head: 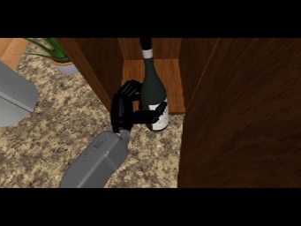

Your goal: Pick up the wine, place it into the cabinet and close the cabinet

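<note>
The left hand (129, 108), curled round the upright wine bottle (154, 90), holds it at the cabinet (162, 73) shelf's front edge, neck pointing up, open door (257, 114) to its right.

Glossy dark glass wine bottle (152, 90), wooden cabinet (244, 114), speckled stone floor (48, 141).

Speckled beige granite-pattern floor (42, 145) covers the lower left, seven to nine o'clock. A dark brown wooden panel (257, 119) fills three to five o'clock. A green-leaved plant in a pale round pot (60, 59) stands at eleven o'clock. A grey rounded object (3, 95), unidentified, lies at nine o'clock.
</note>
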Robot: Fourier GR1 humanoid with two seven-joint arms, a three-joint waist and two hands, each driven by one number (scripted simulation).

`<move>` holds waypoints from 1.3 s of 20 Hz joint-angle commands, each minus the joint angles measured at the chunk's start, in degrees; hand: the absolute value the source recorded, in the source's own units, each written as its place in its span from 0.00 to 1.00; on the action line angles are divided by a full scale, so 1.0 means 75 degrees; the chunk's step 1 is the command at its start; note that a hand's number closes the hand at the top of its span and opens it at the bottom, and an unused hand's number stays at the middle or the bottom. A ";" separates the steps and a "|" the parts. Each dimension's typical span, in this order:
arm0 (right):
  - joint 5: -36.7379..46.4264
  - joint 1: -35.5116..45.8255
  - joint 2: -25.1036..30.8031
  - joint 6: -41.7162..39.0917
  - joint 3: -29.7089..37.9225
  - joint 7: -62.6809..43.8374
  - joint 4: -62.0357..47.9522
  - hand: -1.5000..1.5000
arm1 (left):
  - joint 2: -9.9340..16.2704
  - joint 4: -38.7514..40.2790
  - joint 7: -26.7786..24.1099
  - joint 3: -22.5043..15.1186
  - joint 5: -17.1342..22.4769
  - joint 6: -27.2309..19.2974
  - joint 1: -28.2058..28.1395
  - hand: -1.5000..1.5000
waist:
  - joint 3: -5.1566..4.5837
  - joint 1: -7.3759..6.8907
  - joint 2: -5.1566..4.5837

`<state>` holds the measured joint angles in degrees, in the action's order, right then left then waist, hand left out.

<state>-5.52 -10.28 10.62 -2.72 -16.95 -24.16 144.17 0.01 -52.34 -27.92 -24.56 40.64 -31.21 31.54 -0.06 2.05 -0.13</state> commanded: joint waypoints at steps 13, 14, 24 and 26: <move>-0.1014 -0.0507 -0.0149 -0.0378 0.0376 0.0109 0.0790 0.00 | -0.0001 0.2550 -0.0060 0.0598 0.1271 0.0281 0.2314 1.00 | 0.0009 0.0037 -0.0030; -0.1058 -0.0494 -0.0085 -0.0203 0.0399 -0.0504 0.1411 0.00 | -0.0001 0.2206 -0.0175 0.0296 0.1458 -0.0134 0.2283 1.00 | 0.0004 0.0102 -0.0015; -0.0742 -0.1141 -0.0164 -0.0498 0.0046 0.0116 0.1331 0.00 | 0.0279 0.4230 -0.0259 0.1004 0.1085 0.0223 0.3712 1.00 | 0.0009 0.0209 -0.0051; -0.0601 -0.0709 -0.0331 -0.0271 -0.0119 -0.0232 0.1308 0.00 | 0.0307 0.4423 -0.0253 0.1050 0.0992 -0.0078 0.3983 1.00 | -0.0001 0.0133 -0.0058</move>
<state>-5.98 -14.00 8.44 -6.05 -16.54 -20.57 143.56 1.42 -22.48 -29.24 -18.14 48.98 -30.28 56.90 -0.05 2.78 -0.69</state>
